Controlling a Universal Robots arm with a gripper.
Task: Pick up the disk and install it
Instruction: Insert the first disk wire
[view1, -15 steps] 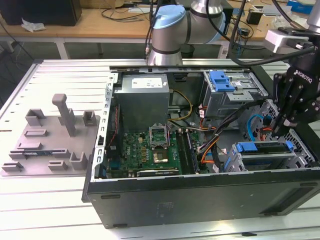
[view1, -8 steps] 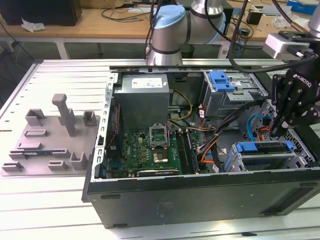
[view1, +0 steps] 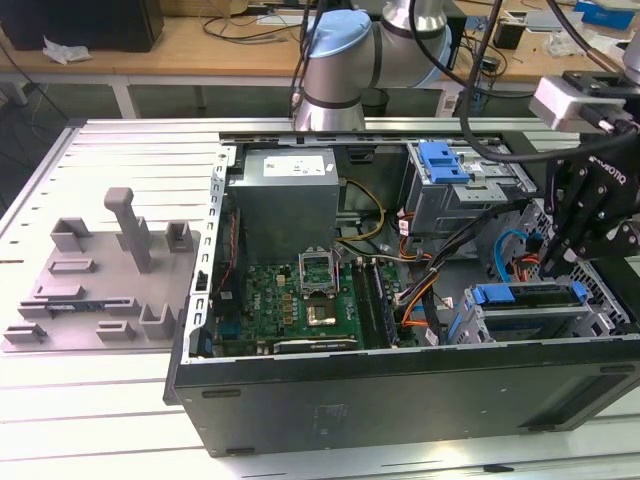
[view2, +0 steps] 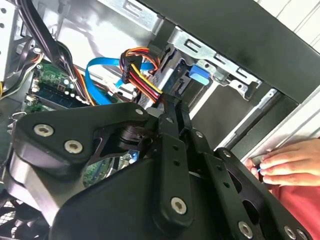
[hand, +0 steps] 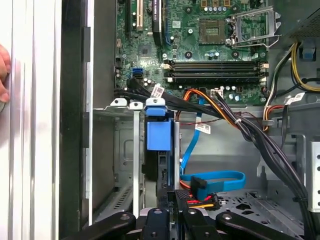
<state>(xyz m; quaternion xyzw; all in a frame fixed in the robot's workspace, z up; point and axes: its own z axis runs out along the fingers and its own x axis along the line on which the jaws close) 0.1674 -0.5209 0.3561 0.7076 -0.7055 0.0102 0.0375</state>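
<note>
The open computer case (view1: 400, 400) lies on its side on the slatted metal desk (view1: 120, 400), with its green motherboard (view1: 300, 295) facing up. The arm reaches in from the exterior view's right, and the claw (view1: 553, 262) hangs down into the drive cage at that end of the case.

The disk (view1: 525, 296) sits in that cage. It stands on edge in its slot, and the blue carrier shows along its top. In the first wrist view the claw (hand: 176, 196) is right at one end of the disk (hand: 159, 135), close to a plug with red, yellow and black wires. In the second wrist view the claw (view2: 171, 104) points at the same disk (view2: 195, 75) from close by. The claw is clenched on something, but I cannot tell whether it is the disk.

A flat blue data cable (hand: 215, 177) loops across the floor of the case just beside the slot. A thick bundle of black leads (hand: 260, 145) runs past it towards the motherboard.

A second blue bracket (view1: 443, 160) tops the cage at the far side of the case. A person's hand (view2: 287, 165) rests outside the case, a little way off from its wall. On the desk, well apart towards the exterior view's left, stands the grey fixture tray (view1: 60, 320) with its upright posts.
</note>
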